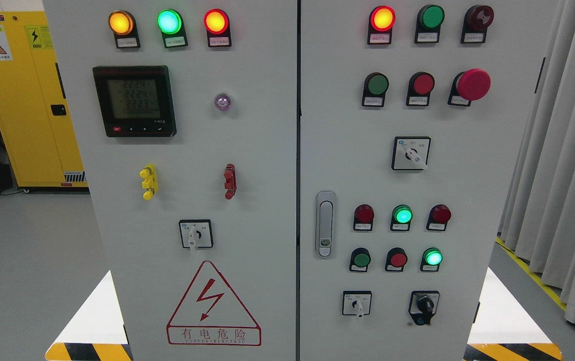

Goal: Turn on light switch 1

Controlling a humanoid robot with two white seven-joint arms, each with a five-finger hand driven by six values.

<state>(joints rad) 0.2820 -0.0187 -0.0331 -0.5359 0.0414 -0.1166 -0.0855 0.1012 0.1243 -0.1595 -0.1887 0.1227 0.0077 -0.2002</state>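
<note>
Nothing started as far as this view shows: neither robot hand is in frame, so their state can't be told, and no arm is near the cabinet (267,210). Which control is "light switch 1" is unclear, labels too small to read; candidates are the rotary selectors: one on the left door (196,234), one mid right door (411,153), a white-knob one low right (357,303) and a black-knob one beside it (424,306). All sit untouched, so the whole reach-and-turn is still left (my judgement). Materials: cabinet is smooth pale grey painted sheet metal, two flat doors split by a dark vertical seam, with a chrome recessed latch (325,224) on the right door. Top-left row of domed glossy plastic lamps, amber (121,23), green (169,21), red (215,21), all lit. Black square meter (134,101) with a dim LCD, digits showing. Yellow (149,181) and red (229,181) knobby plastic terminals below it. Right door has round pushbuttons and lamps, plus a big red mushroom stop (473,84), matte. Red lightning triangle sticker (213,306) low left. Selectors are square plates with small lever knobs, likely need a pinch and twist. Yellow metal locker (21,100) behind left, pleated grey curtain (563,150) right, grey floor (26,250) with hazard striping.
</note>
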